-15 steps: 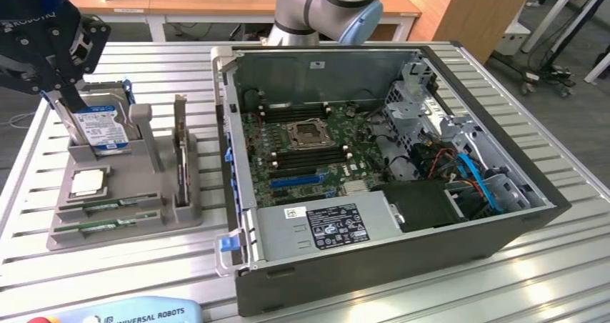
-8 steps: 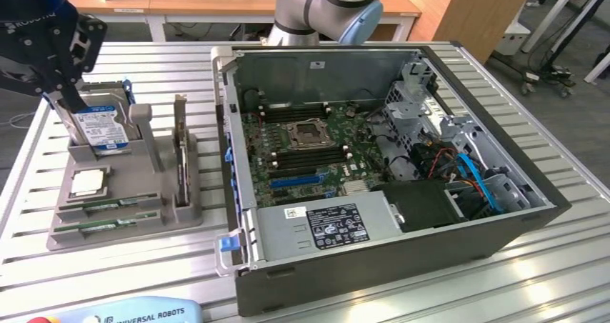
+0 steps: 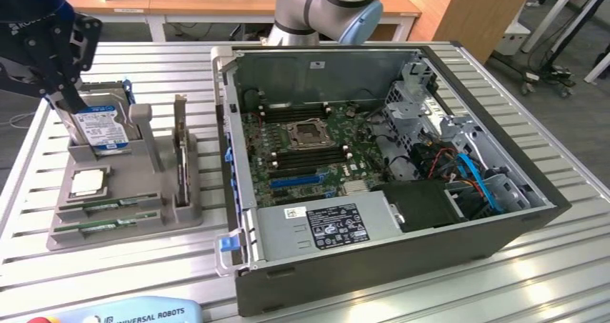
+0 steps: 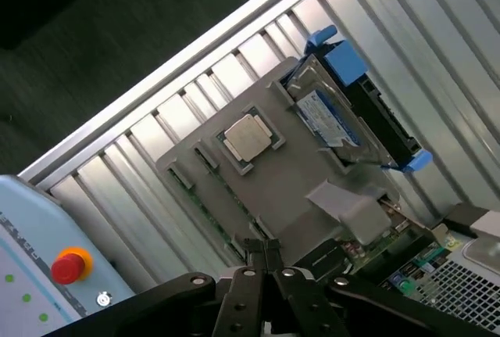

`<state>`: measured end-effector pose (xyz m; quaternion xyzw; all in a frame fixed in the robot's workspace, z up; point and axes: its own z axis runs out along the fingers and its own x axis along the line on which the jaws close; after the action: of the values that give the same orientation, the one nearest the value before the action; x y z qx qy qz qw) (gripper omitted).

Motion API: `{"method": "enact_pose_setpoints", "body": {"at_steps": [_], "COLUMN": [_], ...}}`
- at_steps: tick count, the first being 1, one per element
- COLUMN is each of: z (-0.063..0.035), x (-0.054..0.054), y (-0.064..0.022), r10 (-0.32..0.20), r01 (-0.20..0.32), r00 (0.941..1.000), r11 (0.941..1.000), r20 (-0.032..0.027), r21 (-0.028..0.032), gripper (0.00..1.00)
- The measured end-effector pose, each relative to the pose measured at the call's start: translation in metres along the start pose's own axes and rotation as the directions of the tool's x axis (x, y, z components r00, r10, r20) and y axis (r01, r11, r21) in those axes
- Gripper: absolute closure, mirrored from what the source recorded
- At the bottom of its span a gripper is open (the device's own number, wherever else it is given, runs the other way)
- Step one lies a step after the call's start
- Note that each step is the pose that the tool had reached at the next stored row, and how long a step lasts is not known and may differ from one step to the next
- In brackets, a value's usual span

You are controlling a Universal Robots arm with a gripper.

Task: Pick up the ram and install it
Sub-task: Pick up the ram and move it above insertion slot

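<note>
Two green ram sticks (image 3: 107, 207) (image 3: 105, 226) lie in the front slots of the grey holder (image 3: 143, 187) on the exterior view's left. In the wrist view a thin green edge of ram (image 4: 215, 213) shows in the holder (image 4: 281, 188), just beyond my fingertips. My black gripper (image 3: 59, 98) hangs above the holder's back corner, by the blue-labelled hard drive (image 3: 100, 126). The gripper (image 4: 264, 252) is shut, its fingers pressed together with nothing between them. The open computer case (image 3: 458, 223) holds the motherboard (image 3: 286, 162) with its long memory slots.
The holder also carries a square silver processor (image 3: 88, 182) (image 4: 248, 135), the hard drive (image 4: 336, 110) and an upright card (image 3: 179, 151). A teach pendant (image 3: 124, 312) (image 4: 47, 267) lies at the table's front edge. The case's walls stand tall beside the holder.
</note>
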<state>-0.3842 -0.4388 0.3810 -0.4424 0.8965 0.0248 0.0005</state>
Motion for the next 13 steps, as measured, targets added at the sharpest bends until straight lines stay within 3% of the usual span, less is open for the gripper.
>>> {"method": "enact_pose_setpoints", "body": {"at_steps": [4,7,13], "z": [0.0003,0.0005,0.0011], "x": [0.0,0.0,0.0], "y": [0.0,0.0,0.0], "r10": [-0.072,-0.126,-0.234], "r01": [0.072,0.126,0.234], "r00": [0.9974,0.992,0.9722], "r11": [0.9974,0.992,0.9722], "r20": [-0.0033,-0.0057,-0.0099], "r21": [-0.0016,-0.0031,-0.0064], "gripper": [0.9,0.9,0.9]}}
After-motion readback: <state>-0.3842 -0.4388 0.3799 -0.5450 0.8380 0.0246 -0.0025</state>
